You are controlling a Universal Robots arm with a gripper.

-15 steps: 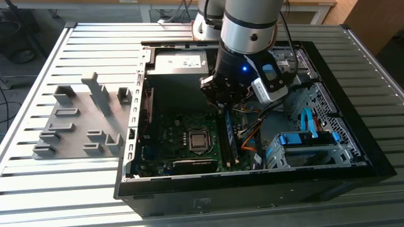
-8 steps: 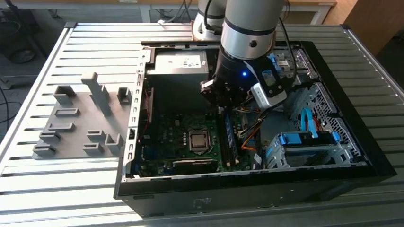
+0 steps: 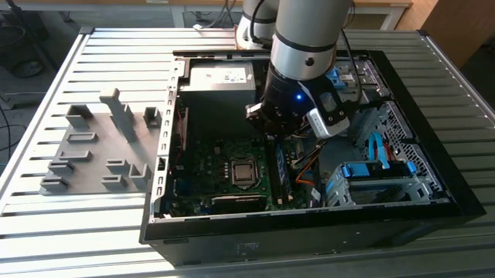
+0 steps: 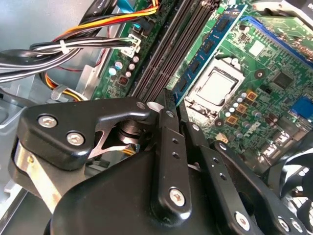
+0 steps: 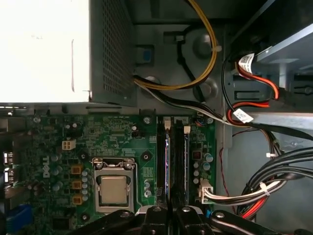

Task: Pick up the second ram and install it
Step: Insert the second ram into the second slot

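**A:** Start with the exterior view. Where is the arm?

**B:** It reaches down into the open computer case [image 3: 433, 191]. The gripper [image 3: 272, 130] hangs over the memory slots, just on the exterior view's right of the processor socket [image 3: 243, 172]. The grey holder fixture [image 3: 101, 145] lies well apart on the slatted table [image 3: 46, 243], and I see no stick in it.

**A:** And the second ram?

**B:** A thin strip [image 3: 279, 174] hangs from the gripper above the slots. I judge that to be it.

**A:** What does the second wrist view show?

**B:** The blue stick [image 4: 205, 46] with its dark chips hangs from the gripper's fingers, not yet in a slot. The gripper [image 4: 167, 97] is just over its near end. Its fingers look drawn together, with the board between them, so it grasps the stick.

**A:** So this looks like carrying before seating?

**B:** That's my reading. Doing it well means pushing straight down along the slot and never sideways. The bundled cables [image 4: 63, 49] run close by, so they need to be kept clear.

**A:** And the first wrist view?

**B:** The gripper [image 5: 168, 215] lines up with the stick's edge [image 5: 168, 156] above the black slot rails. The power supply [image 5: 44, 49] is well clear. The end latches have yet to close on it, so I'd watch that both ends go in level.
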